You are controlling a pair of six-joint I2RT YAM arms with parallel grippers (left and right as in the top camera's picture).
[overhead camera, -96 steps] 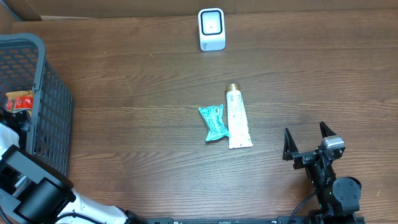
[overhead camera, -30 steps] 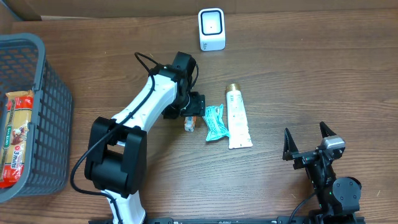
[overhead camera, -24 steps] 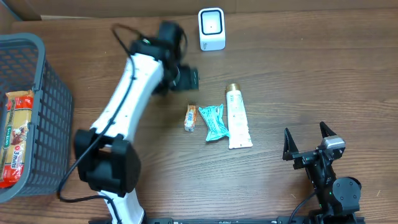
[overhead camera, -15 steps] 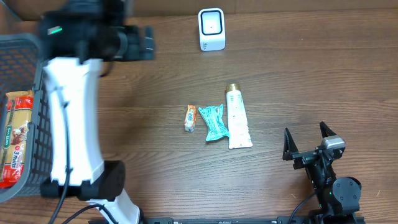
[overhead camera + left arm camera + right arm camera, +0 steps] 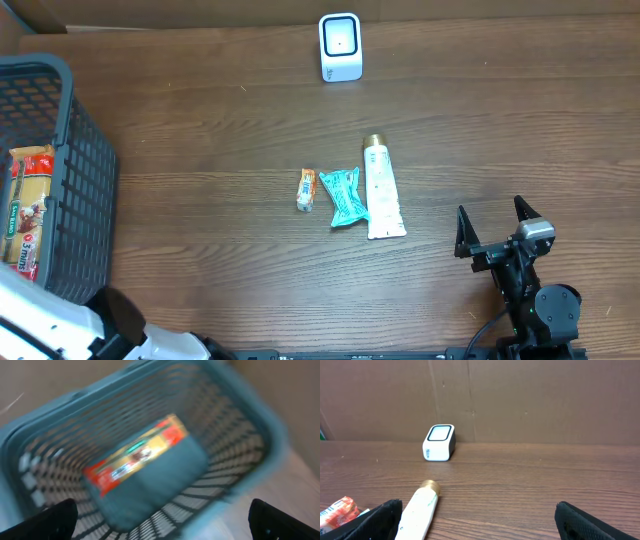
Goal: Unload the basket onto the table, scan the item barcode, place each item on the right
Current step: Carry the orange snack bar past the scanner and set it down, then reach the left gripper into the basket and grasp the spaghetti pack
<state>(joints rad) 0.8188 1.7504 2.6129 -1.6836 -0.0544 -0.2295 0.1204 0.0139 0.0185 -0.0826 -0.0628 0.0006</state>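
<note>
- Left tool (image 5: 161, 516) hangs over the basket (image 5: 260, 435), looking straight down into it. Its fingers (image 5: 52, 519) are flung wide to either edge of the wrist view, with nothing between them.
- That wrist view is blurred, mind, but you can make out a red-and-yellow pack (image 5: 136, 454) lying flat on the basket floor.
- From above, the basket sits at the left edge of the counter (image 5: 200, 130), the pack toward its left side. Only a bit of the white left arm (image 5: 45, 325) shows, down in the near-left corner.
- Right tool (image 5: 497, 228) sits at the near right, fingers spread wide and empty, pointing toward the far side.
- Mid-counter, three items in a row: a small orange sachet (image 5: 307, 189) on the left, a crumpled teal wrapper (image 5: 345, 196) just beside it, and a white tube (image 5: 381, 195) touching the wrapper's right edge, gold cap to the far side.
- The scanner (image 5: 340, 46), white with a dark-rimmed face, stands at the far edge, well apart from all three items and from both tools.
- The right wrist view has the scanner upright before a cardboard wall (image 5: 545, 400), the tube lying in front, cap toward it.
</note>
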